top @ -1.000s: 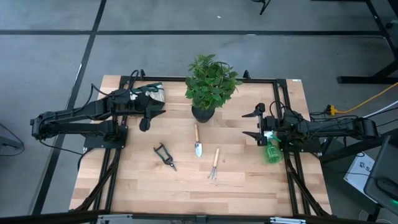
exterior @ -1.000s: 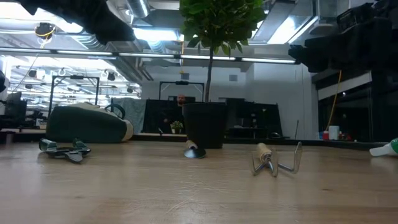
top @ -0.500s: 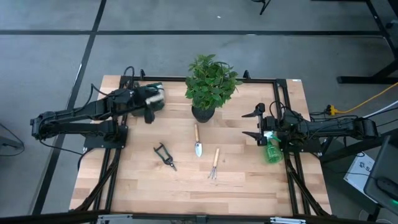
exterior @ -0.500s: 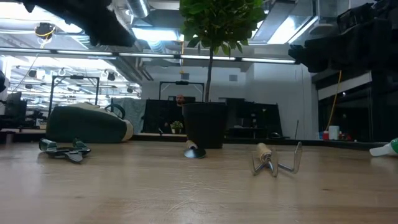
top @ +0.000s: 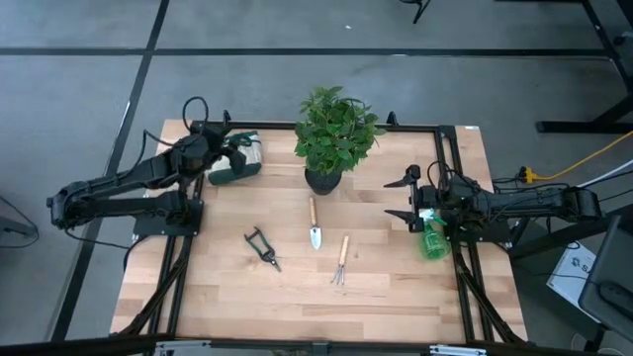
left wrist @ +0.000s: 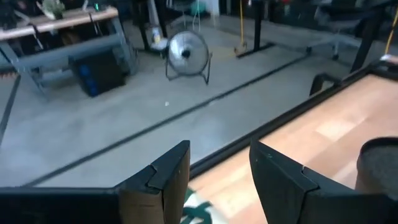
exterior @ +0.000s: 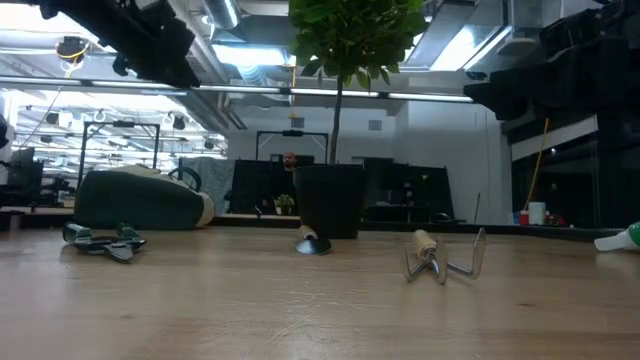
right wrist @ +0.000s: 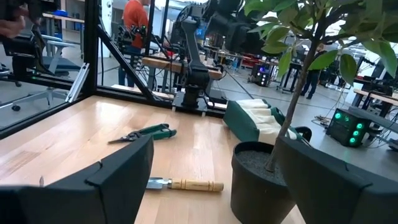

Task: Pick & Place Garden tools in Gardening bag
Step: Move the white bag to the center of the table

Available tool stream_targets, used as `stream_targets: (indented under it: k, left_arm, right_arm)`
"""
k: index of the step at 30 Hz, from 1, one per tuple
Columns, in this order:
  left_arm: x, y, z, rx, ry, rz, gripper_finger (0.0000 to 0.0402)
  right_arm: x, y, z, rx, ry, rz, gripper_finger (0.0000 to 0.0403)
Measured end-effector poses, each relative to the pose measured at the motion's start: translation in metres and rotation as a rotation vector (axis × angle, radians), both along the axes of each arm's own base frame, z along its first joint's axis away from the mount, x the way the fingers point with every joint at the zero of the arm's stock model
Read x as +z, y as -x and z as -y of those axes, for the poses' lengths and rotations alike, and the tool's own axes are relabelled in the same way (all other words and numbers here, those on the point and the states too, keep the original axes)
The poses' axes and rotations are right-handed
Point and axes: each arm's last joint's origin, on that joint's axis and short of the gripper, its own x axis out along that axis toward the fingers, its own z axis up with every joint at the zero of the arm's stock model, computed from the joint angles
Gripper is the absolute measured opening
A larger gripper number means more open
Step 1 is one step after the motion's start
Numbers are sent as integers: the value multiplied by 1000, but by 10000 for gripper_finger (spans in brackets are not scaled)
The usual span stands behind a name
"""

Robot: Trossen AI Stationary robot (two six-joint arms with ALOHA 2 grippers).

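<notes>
Dark left gripper (left wrist: 214,177) jaws parted, empty, above gardening bag (top: 235,161).

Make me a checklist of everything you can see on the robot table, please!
Surface: wooden table, bare boards at the front.
Job's things: gardening bag lies at the back left corner; pruning shears, trowel and hand fork lie apart in the middle; spray bottle lies at the right edge.
Clutter: potted plant stands at the back centre.
Grippers: left gripper open, over the bag; right gripper open, beside the spray bottle, empty.
Cables: dark cable loop on the left arm; yellow cable on the floor, right.
Surroundings: grey floor, a fan, a person far behind.
</notes>
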Motion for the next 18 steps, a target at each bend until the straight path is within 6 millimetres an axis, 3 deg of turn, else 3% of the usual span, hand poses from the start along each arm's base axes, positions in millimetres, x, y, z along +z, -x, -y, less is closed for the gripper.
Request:
stream_targets:
  k: [18]
  left_arm:
    - [13,-6,-61,-48,463,-236,162]
  right_arm:
    - [-6,0,0,-2,106,-53,341]
